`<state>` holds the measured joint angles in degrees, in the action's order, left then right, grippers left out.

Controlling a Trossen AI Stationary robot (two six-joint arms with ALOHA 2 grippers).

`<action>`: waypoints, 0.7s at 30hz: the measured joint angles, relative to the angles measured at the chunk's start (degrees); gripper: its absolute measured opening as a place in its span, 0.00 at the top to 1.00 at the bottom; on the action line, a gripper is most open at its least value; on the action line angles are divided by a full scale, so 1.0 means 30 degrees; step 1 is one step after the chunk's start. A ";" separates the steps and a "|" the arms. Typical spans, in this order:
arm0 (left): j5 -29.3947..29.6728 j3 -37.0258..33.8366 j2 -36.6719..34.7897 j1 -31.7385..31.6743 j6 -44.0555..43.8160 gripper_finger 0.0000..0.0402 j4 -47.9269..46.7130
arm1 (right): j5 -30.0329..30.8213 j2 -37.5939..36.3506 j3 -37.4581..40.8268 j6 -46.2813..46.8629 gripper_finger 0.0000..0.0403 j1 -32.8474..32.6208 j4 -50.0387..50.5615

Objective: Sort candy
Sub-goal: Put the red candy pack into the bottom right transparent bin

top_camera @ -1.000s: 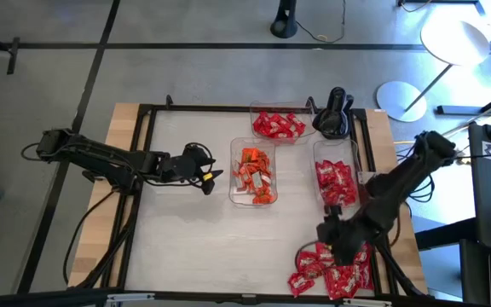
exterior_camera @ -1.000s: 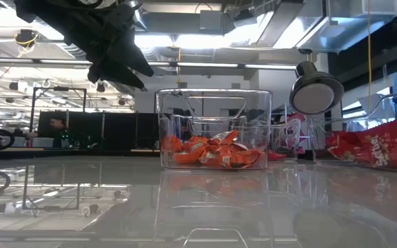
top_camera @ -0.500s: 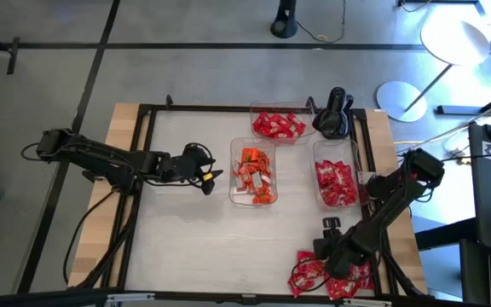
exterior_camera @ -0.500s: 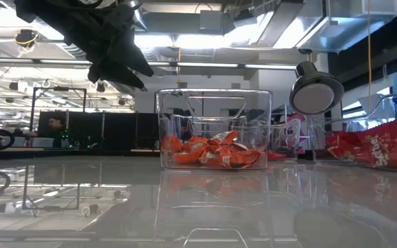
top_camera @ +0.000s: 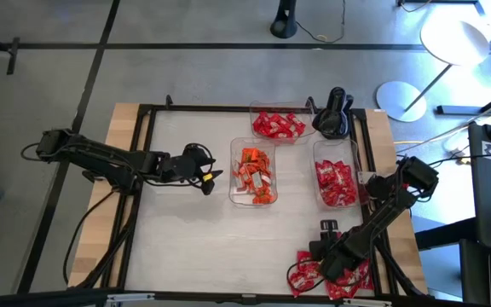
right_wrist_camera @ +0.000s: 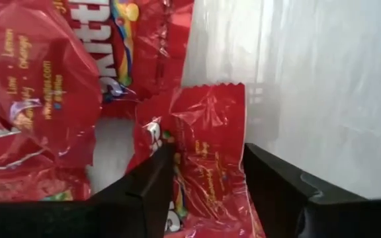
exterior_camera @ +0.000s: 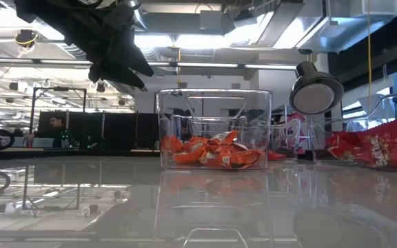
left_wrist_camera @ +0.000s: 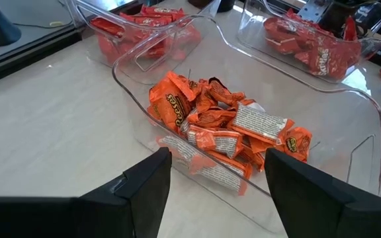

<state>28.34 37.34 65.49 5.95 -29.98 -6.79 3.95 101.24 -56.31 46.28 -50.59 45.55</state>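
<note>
Candy (top_camera: 331,275) lies heaped at the table's near right corner, where the right gripper (right_wrist_camera: 207,192) straddles one red packet with fingers spread, while the left gripper (left_wrist_camera: 217,178), spread too, hovers beside the orange-filled tray (top_camera: 252,173).

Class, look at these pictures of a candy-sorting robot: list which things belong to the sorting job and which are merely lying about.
Belongs to the job:
- loose red candy pile
- orange candy
- three clear trays
- right gripper, fingers astride a red packet

Just lying about:
- desk lamp
- black stand
- left gripper, waiting open
</note>
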 joint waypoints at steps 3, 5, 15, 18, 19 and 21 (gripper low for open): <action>0.0000 0.0000 0.0000 0.0003 0.0000 0.42 0.0025 | -0.0178 0.0097 0.0007 -0.0040 0.60 0.0036 -0.0228; 0.0000 0.0000 0.0001 -0.0003 -0.0007 0.42 0.0015 | -0.0359 0.0116 0.0007 -0.0073 0.66 0.0044 -0.0334; 0.0000 0.0000 0.0000 0.0002 -0.0080 0.42 0.0051 | -0.0396 -0.0736 0.0086 -0.1230 0.96 0.0147 -0.0403; 0.0000 0.0000 0.0000 0.0003 -0.0080 0.42 0.0066 | -0.0315 -0.1738 0.0258 -0.1525 0.93 0.0379 0.0494; 0.0000 0.0000 0.0003 0.0003 -0.0071 0.42 0.0061 | -0.0308 -0.2130 0.0198 -0.1601 0.93 0.0493 0.0398; 0.0000 0.0000 0.0000 0.0003 -0.0022 0.42 0.0073 | -0.0255 -0.3156 0.0129 -0.1772 0.95 0.0805 0.1162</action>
<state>28.34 37.34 65.49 5.96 -30.04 -6.57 3.19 91.77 -55.93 40.96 -48.17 49.04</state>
